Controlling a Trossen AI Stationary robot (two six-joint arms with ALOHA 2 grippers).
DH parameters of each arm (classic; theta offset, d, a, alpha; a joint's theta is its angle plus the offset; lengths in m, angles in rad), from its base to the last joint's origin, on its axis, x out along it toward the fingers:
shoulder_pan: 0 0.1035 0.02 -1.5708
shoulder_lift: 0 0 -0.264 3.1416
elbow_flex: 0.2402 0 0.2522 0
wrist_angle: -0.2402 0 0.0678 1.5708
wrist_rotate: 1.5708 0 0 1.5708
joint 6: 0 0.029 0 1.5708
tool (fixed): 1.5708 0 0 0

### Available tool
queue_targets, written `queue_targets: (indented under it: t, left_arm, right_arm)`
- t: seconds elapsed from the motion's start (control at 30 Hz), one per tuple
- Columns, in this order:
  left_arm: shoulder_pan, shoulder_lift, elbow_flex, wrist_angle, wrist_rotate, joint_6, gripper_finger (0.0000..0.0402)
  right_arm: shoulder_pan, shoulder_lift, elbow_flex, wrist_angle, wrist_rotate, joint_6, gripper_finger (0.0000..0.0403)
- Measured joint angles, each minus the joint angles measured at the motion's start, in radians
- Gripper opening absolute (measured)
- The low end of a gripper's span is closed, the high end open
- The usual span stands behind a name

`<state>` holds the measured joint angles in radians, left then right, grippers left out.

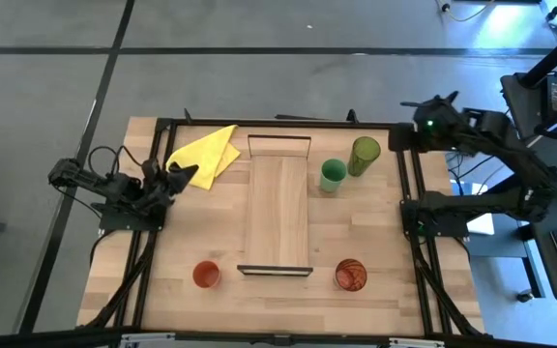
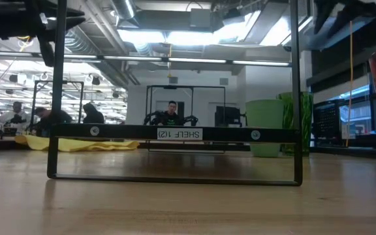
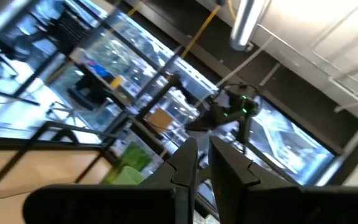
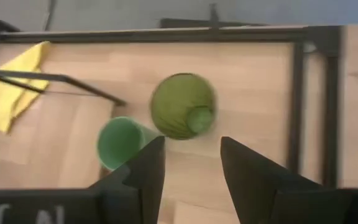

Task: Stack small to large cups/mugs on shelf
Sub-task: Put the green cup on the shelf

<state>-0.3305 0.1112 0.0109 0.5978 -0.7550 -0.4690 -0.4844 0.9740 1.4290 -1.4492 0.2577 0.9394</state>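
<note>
The shelf (image 1: 278,208), a long light-wood plank with dark end brackets, lies in the middle of the table. The tall olive-green cup (image 1: 364,155) and the bright green cup (image 1: 333,175) stand upright side by side at its far right. They also show in the right wrist view, olive (image 4: 182,106) and green (image 4: 120,142). The orange-red cup (image 1: 206,275) stands near left, the red-brown ribbed cup (image 1: 350,275) near right. My right gripper (image 4: 191,162) is open, high above the far right corner, over the olive cup. My left gripper (image 3: 204,168) is shut and empty at the left edge (image 1: 184,175).
A yellow cloth (image 1: 206,153) lies at the far left, just beyond my left gripper. A black frame (image 1: 409,208) runs around the tabletop, with posts at the sides. In the low view the shelf's near bracket (image 2: 175,134) spans the middle; people show in the room behind.
</note>
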Motion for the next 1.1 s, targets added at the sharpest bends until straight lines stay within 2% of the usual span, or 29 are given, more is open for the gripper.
queue_targets:
  t: [0.27, 0.43, 0.53, 0.7, 0.83, 0.97, 1.1]
  left_arm:
    - [0.000, 0.000, 0.000, -0.006, -0.022, 0.002, 0.0035]
    - [0.000, 0.000, 0.000, -0.008, -0.008, -0.026, 0.0035]
    - [0.000, 0.000, 0.000, -0.008, 0.012, -0.027, 0.0035]
    - [0.000, 0.000, 0.000, -0.018, 0.016, -0.028, 0.0035]
    - [0.000, 0.000, 0.000, -0.049, 0.016, -0.060, 0.0035]
    - [0.000, 0.000, 0.000, -0.072, 0.007, -0.077, 0.0035]
    - [0.000, 0.000, 0.000, -0.071, -0.015, -0.078, 0.0035]
  right_arm:
    - [0.000, 0.015, -0.092, 0.153, 0.031, -0.076, 0.0158]
    - [0.000, 0.018, -0.124, 0.224, -0.050, -0.097, 0.0158]
    - [0.001, 0.023, -0.131, 0.223, -0.054, -0.083, 0.0158]
    - [0.001, 0.024, -0.132, 0.216, -0.124, -0.137, 0.0158]
    - [0.000, 0.039, -0.132, 0.134, -0.122, -0.133, 0.0158]
    - [-0.075, 0.089, -0.132, 0.063, -0.058, -0.220, 0.0158]
    - [-0.205, 0.170, -0.132, 0.113, -0.151, -0.357, 0.0158]
